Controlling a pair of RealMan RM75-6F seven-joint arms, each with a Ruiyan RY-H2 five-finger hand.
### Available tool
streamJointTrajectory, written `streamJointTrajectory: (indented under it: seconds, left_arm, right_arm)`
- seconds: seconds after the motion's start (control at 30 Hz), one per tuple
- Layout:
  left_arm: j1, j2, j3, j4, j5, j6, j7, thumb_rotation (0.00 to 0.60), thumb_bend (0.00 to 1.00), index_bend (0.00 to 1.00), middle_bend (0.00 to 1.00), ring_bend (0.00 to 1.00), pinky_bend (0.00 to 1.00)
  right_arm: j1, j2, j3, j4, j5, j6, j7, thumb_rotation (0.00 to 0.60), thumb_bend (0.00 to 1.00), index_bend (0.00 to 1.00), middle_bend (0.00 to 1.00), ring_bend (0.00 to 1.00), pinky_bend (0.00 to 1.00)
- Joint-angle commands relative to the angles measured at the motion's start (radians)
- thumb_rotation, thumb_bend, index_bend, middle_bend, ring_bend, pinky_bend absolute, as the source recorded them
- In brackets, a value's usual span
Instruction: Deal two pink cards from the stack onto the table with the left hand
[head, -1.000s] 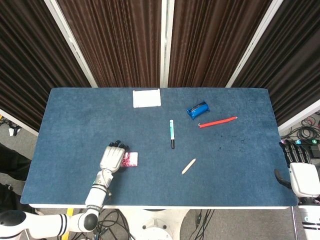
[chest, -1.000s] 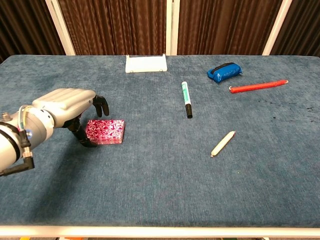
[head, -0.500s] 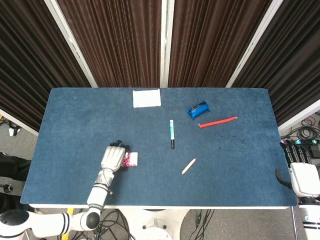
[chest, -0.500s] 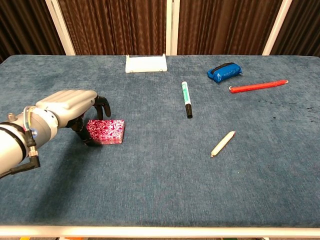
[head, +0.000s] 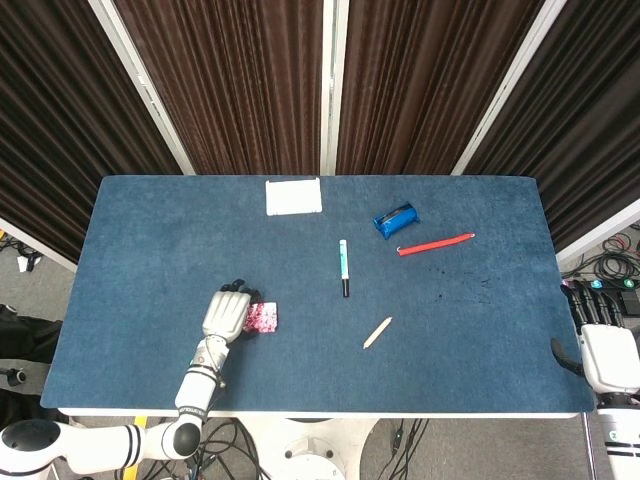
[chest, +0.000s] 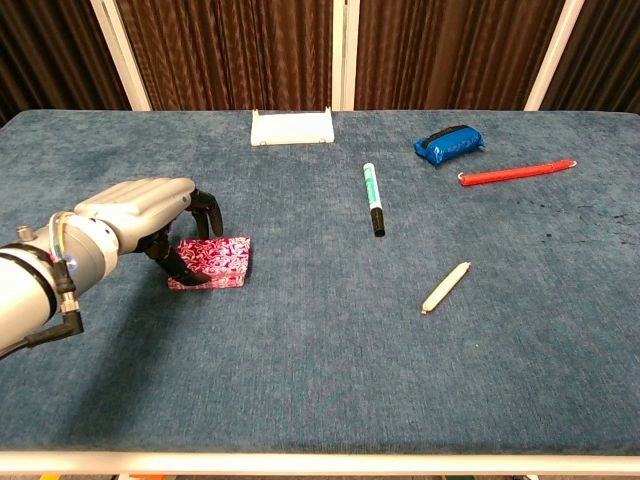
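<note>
A pink patterned card stack (head: 265, 318) (chest: 220, 258) lies at the near left of the blue table (head: 450, 330). My left hand (head: 225, 314) (chest: 135, 213) sits over the stack's left part, its dark fingertips (chest: 205, 212) curled onto the top and its thumb at the near-left edge. The stack looks tilted in this grip, and its left part is hidden under the fingers. My right hand (head: 603, 345) stays off the table's right edge in the head view, fingers straight and holding nothing.
A white card holder (head: 294, 196) (chest: 291, 128) stands at the far edge. A green marker (head: 343, 266) (chest: 372, 198) lies mid-table, a cream stick (head: 377, 332) (chest: 445, 287) nearer. A blue pouch (head: 396, 219) (chest: 449, 142) and a red pen (head: 436, 244) (chest: 517, 172) lie far right.
The left hand's fingers have closed further onto the stack. The stack has gone from lying flat to tilted and has shifted slightly. The right hand has not moved.
</note>
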Motion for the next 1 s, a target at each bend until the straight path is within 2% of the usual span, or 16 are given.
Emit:
streamJointTrajectory:
  seconds: [0.03, 0.67, 0.83, 1.0]
  left_arm:
    - [0.002, -0.001, 0.001, 0.001, 0.008, 0.004, -0.010, 0.600, 0.23, 0.40, 0.43, 0.15, 0.25]
    - [0.014, 0.034, -0.021, -0.002, 0.065, 0.032, -0.091, 0.600, 0.25, 0.43, 0.45, 0.18, 0.24]
    - [0.010, 0.049, -0.059, 0.080, 0.066, 0.020, -0.146, 0.600, 0.25, 0.43, 0.45, 0.18, 0.24]
    - [0.001, 0.046, -0.078, 0.221, 0.073, -0.024, -0.219, 0.600, 0.25, 0.43, 0.45, 0.18, 0.23]
  right_arm:
    - [0.000, 0.000, 0.000, 0.000, 0.001, 0.000, 0.000, 0.600, 0.29, 0.00, 0.00, 0.00, 0.00]
    - [0.001, 0.004, 0.002, -0.017, 0.008, -0.001, -0.027, 0.600, 0.29, 0.00, 0.00, 0.00, 0.00]
    - [0.000, 0.008, 0.004, -0.029, 0.009, 0.004, -0.040, 0.600, 0.29, 0.00, 0.00, 0.00, 0.00]
    - [0.001, 0.008, 0.003, -0.040, 0.008, 0.004, -0.058, 0.600, 0.29, 0.00, 0.00, 0.00, 0.00]
